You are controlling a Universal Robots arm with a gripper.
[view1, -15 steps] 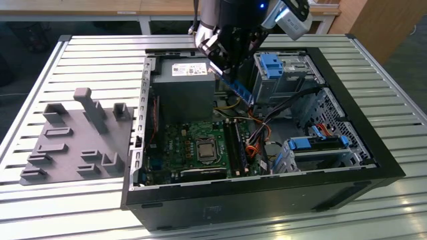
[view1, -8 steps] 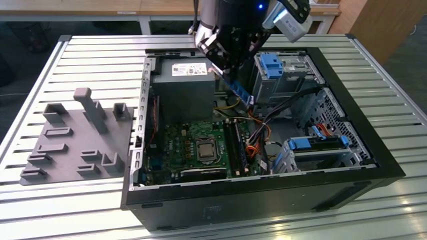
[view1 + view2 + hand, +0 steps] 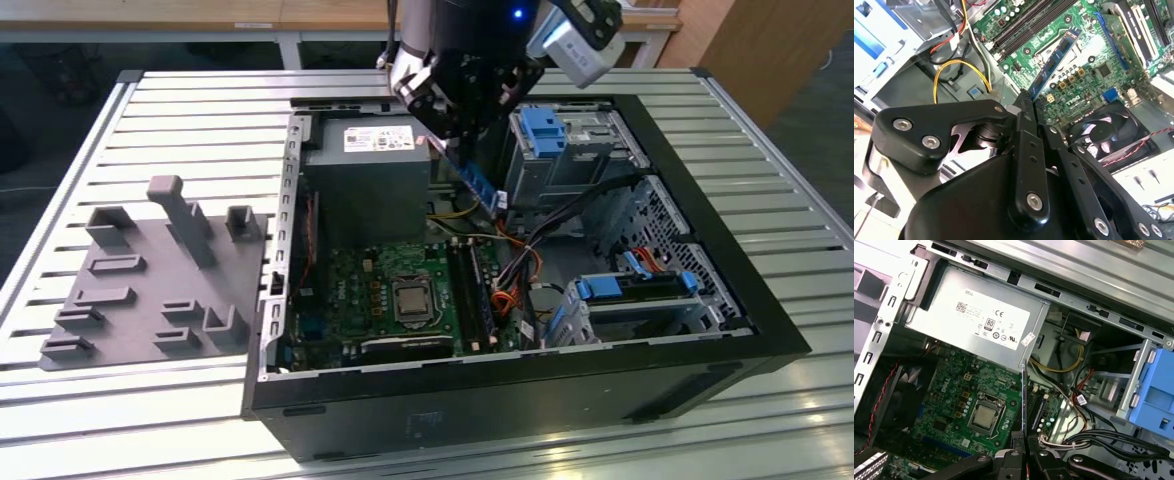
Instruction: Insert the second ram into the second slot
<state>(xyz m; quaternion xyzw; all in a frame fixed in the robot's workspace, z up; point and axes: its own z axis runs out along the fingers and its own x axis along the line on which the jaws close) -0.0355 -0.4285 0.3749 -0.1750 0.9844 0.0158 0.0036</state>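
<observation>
Slatted metal table (image 3: 160, 120) all around, with an open computer case (image 3: 747, 300) laid on its side in the middle of the exterior view. A grey plastic holder (image 3: 134, 280) is parked toward the exterior view's left. Wooden furniture (image 3: 761, 40) can be made out along the top edge, behind the table.

The gripper (image 3: 461, 135) is seen at the top centre of that frame, over the case, with its fingers clamped narrow on the blue ram stick (image 3: 483, 188). The stick is held by one end and hangs down at a tilt, upper middle of the frame, between the grey power supply (image 3: 367, 180) and the blue drive cage (image 3: 541, 130). It's up in the air, clear of the green motherboard (image 3: 387, 290), and not seated in any of the dark slots (image 3: 470, 290) lower in the frame.

In the second wrist view the ram stick (image 3: 1054, 60) is seen flat-on, poking out past the black fingers (image 3: 1026, 130). Its dark chips are visible, with the motherboard (image 3: 1094, 65) and a black fan (image 3: 1109, 135) behind it. In the first wrist view the ram stick (image 3: 1024, 400) is seen edge-on as a thin line coming out of the gripper (image 3: 1024, 439), with the processor socket (image 3: 986, 417) near it on the board.
</observation>
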